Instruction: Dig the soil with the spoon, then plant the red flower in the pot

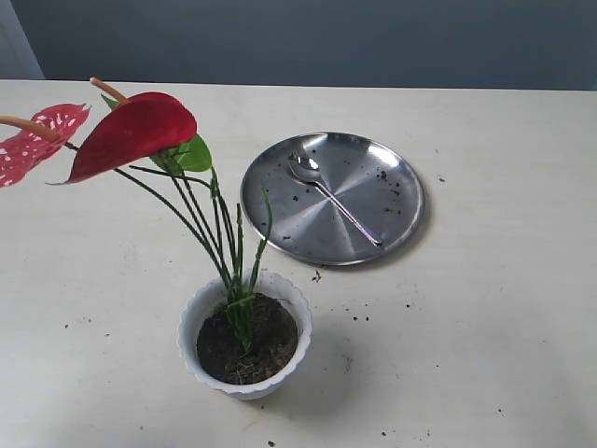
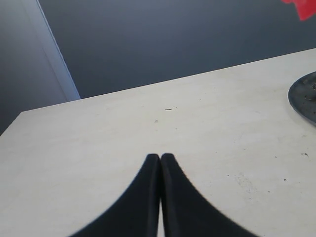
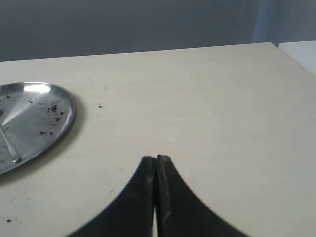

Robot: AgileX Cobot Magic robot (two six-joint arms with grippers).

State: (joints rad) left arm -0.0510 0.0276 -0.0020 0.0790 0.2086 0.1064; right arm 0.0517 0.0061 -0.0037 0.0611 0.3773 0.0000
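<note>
I see the red flower (image 1: 131, 135) standing in the soil (image 1: 247, 341) of the pot (image 1: 244, 333), spoon (image 1: 331, 196) on the plate (image 1: 333, 197). Both my left claw (image 2: 160, 157) and right claw (image 3: 156, 159) are pressed together, holding nothing, well apart from the pot. The planting looks done, I think; next I only check the stems hold.

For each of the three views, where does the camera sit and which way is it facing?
Exterior: above, looking down at the red flower in the pot and the spoon on the steel plate; no arm shows.
Left wrist: low over the table; shut left gripper shows.
Right wrist: likewise; shut right gripper shows.
All share the plate.
</note>
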